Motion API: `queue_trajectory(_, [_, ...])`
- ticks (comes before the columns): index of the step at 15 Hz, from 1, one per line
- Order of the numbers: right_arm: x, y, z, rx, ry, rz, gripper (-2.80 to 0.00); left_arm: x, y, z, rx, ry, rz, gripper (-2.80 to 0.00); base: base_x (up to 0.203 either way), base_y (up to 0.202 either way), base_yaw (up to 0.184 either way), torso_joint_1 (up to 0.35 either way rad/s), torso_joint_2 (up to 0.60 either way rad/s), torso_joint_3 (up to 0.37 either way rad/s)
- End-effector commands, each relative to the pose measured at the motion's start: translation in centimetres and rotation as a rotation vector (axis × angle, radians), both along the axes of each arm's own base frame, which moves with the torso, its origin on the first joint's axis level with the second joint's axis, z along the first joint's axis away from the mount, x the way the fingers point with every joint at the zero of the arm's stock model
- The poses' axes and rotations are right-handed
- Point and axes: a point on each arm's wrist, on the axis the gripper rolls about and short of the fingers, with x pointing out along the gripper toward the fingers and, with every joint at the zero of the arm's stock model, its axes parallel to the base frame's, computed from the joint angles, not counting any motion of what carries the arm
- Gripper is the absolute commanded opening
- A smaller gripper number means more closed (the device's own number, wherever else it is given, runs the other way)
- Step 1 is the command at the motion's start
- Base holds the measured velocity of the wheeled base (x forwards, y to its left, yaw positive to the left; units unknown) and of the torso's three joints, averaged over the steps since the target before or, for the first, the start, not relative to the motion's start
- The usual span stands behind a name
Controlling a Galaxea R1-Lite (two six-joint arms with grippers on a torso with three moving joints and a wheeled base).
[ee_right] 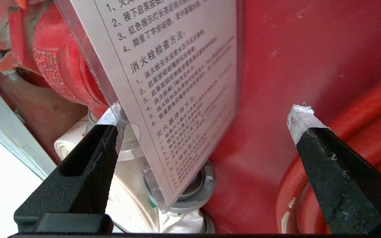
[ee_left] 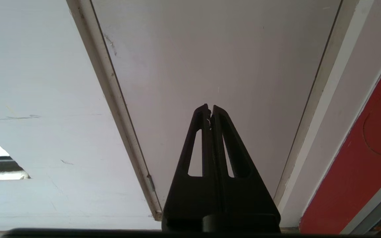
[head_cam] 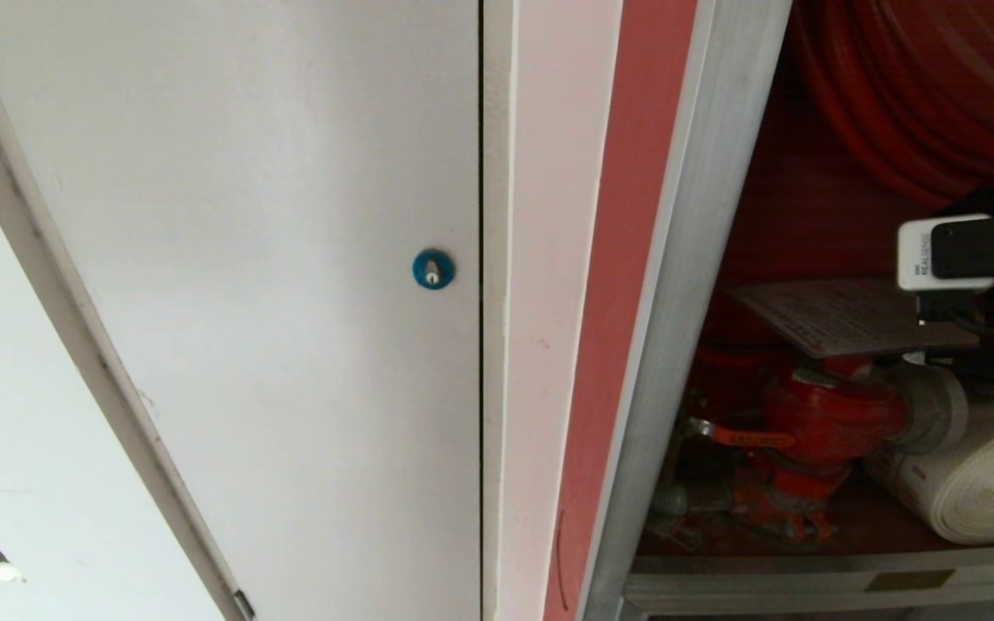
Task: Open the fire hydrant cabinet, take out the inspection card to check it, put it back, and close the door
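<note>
Inspection card (ee_right: 177, 82): thin, flat, white rectangular sheet in a clear glossy sleeve, printed with numbered rows of small dark Chinese text. Position: inside the fire hydrant cabinet (head_cam: 695, 285), lying tilted on top of the red valve (head_cam: 825, 418), one corner reaching down toward the grey metal coupling (ee_right: 193, 191) seen in the right wrist view. The card lies between the two fingertips of the right gripper (ee_right: 207, 115), its edge touching or just beside the taped tip of one finger (ee_right: 109, 117); the other finger stands well apart from it.

Fire hydrant cabinet: silver aluminium frame, red interior back wall. Contents: red valve with an orange lever handle at its side; white rolled hose (head_cam: 980, 483) low on the right, joined to the valve through the grey coupling; coiled red hose reel (head_cam: 920, 95) above; the card on the valve. The door is not in any view; the cabinet front stands open.

Right gripper: released, jaws spread wide, grasping nothing, reaching into the cabinet at card level. In the head view only its wrist camera housing (head_cam: 946, 250) and dark arm show at the right edge.

Left gripper (ee_left: 210, 109): clenched, fingers pressed together, empty, parked facing the white-grey panel (head_cam: 290, 259).

White-grey panel: plain, with a blue round lock (head_cam: 433, 269), to the left of the cabinet frame.
</note>
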Motion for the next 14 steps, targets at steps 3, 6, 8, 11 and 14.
queue_trajectory(3, [-0.3,0.0,0.7,-0.004,-0.03,0.003,0.0,0.1,0.0,-0.2,0.0,0.007,0.001,-2.8,0.0,0.0,0.0,0.0,0.0,0.0])
queue_trajectory(6, [-0.4,-0.1,1.2,0.003,-0.052,-0.002,0.0,0.1,0.0,-0.2,0.0,0.007,0.0,-2.8,0.0,0.0,0.0,0.0,0.0,0.0])
queue_trajectory(8, [-0.4,-0.1,1.4,0.004,-0.062,-0.002,0.0,0.1,0.0,-0.2,0.0,0.006,0.001,-2.8,0.0,0.0,0.0,0.0,0.0,0.0])
queue_trajectory(11, [-0.3,0.0,1.5,0.005,-0.075,-0.002,0.0,0.1,0.0,-0.2,0.0,0.007,0.0,-2.8,0.0,0.0,0.0,0.0,0.0,0.0])
queue_trajectory(14, [0.2,0.0,1.4,0.007,-0.101,-0.002,0.0,0.1,0.0,-0.2,0.0,0.007,0.001,-2.8,0.0,0.0,0.0,0.0,0.0,0.0])
